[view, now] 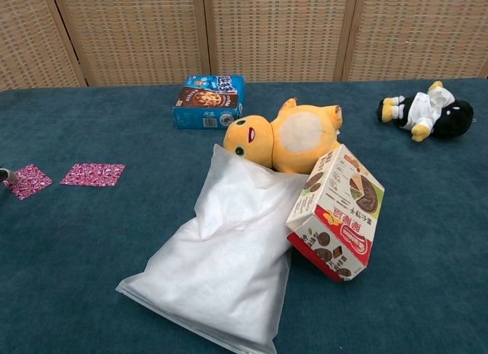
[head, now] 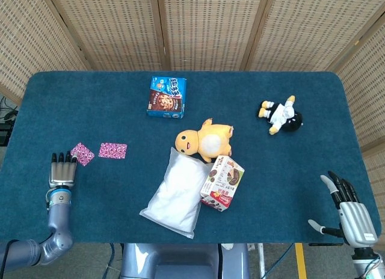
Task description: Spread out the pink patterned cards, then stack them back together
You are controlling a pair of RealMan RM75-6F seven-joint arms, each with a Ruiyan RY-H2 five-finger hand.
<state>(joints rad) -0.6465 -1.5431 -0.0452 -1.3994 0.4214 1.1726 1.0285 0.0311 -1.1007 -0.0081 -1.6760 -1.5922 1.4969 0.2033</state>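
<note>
Two pink patterned cards lie apart on the blue cloth at the left. One card (head: 112,150) (view: 93,175) lies flat and square to the table. The other card (head: 82,153) (view: 27,180) sits turned like a diamond, just left of it. My left hand (head: 62,169) lies flat on the cloth with its fingertips at the diamond card's near-left edge; only a fingertip shows at the chest view's left border. My right hand (head: 351,208) hangs open over the table's front right corner, holding nothing.
A white pouch (head: 175,193) lies mid-table with a yellow plush (head: 203,139) behind it and a cookie box (head: 222,182) leaning on its right. A blue biscuit box (head: 166,97) sits at the back, and a black-and-white doll (head: 281,115) at the right.
</note>
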